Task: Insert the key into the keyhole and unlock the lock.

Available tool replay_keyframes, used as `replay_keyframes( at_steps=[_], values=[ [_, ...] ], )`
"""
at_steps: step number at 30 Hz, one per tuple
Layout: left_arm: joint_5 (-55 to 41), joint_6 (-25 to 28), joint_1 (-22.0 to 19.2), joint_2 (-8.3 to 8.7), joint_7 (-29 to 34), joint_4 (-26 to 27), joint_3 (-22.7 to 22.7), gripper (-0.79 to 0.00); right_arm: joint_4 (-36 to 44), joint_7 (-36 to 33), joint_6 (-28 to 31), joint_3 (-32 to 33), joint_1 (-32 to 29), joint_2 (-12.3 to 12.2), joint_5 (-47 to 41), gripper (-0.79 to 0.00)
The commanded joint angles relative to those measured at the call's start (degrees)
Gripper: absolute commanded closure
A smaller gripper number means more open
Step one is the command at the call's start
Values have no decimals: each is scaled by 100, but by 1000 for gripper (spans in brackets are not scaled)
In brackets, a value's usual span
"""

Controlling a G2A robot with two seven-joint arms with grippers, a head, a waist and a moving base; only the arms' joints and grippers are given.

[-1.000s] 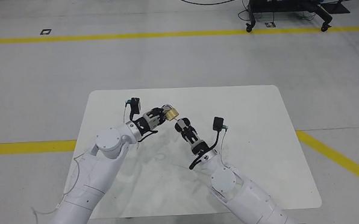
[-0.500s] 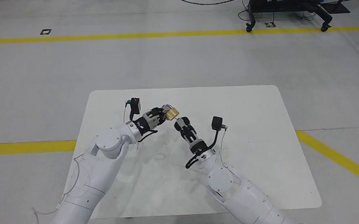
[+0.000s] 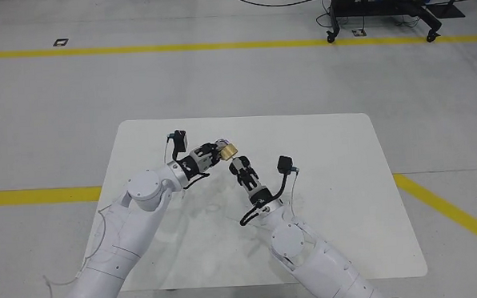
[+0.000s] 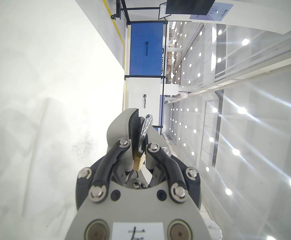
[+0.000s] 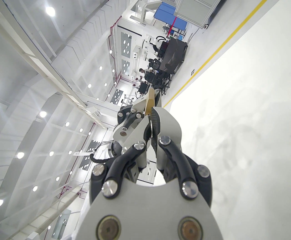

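Honestly, this looks like the fiddly bit of the whole job. The left gripper [image 3: 215,154] is pressed together on the lock [image 3: 226,151], a little brass padlock. It holds it up in the air over the far-left part of the table [image 3: 342,144], nearer the far edge than the near one. In the left wrist view the brass body and a silver bit, likely the shackle [image 4: 145,128], sit squeezed between the pads [image 4: 134,127]. That makes sense: pinned like that, the lock can't swing away when something pushes on it.

The right gripper [image 3: 238,166] sits on the near side, tips right up against the lock. It's pinching the key [image 5: 151,127], a thin silver sliver edge-on between its black pads. In the right wrist view the brass edge of the lock lines up with the key just past the fingertips. So the two arms look set nose to nose on purpose, to keep blade and keyhole on one axis.

Whether the blade is already in the keyhole can't be made out. Best guess is that this is the insertion step, with the turn yet to come. The next move probably needs a gentle straight push, then a twist of the right wrist while the left holds firm. The main risk is the key slipping in the pads if it's a hair off.
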State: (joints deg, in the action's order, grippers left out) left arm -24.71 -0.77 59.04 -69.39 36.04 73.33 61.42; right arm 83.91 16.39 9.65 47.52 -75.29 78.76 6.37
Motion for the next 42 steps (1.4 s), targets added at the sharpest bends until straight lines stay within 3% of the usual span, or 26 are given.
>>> replay_keyframes(
  at_steps=[1, 16, 19, 21, 34, 37, 38, 39, 40, 42],
  values=[
    [9, -6, -4, -6, 2, -5, 1, 0, -10, 28, -19, 4, 7, 21, 39, 0],
    [15, -59, -7, -47, -3, -46, 16, 0, -104, 197, -72, 86, 59, 184, 127, 0],
    [16, -75, -4, -53, -3, -46, 28, 0, -81, 189, -44, 120, 22, 201, 152, -336],
    [26, -76, -1, -55, -11, -51, 41, 0, -64, 166, -19, 141, -5, 211, 168, -351],
    [44, -89, 24, -63, -21, -37, 148, 0, 74, -52, 63, 377, -209, 239, 204, -265],
    [19, -95, 37, -58, -35, -38, 214, 0, 184, -359, 206, 533, -360, 209, -42, -234],
    [7, -110, 42, -56, -28, -39, 233, 0, 215, -545, 260, 627, -406, 185, -138, -203],
    [-11, -132, 47, -55, -21, -41, 248, 0, 254, -680, 292, 735, -462, 160, -208, -52],
    [-37, -158, 52, -56, -13, -40, 260, 0, 309, -827, 322, 838, -530, 135, -286, 0],
    [-66, -203, 58, -58, 1, -38, 274, 0, 458, -1133, 386, 1082, -684, 76, -472, 0]
  ],
)
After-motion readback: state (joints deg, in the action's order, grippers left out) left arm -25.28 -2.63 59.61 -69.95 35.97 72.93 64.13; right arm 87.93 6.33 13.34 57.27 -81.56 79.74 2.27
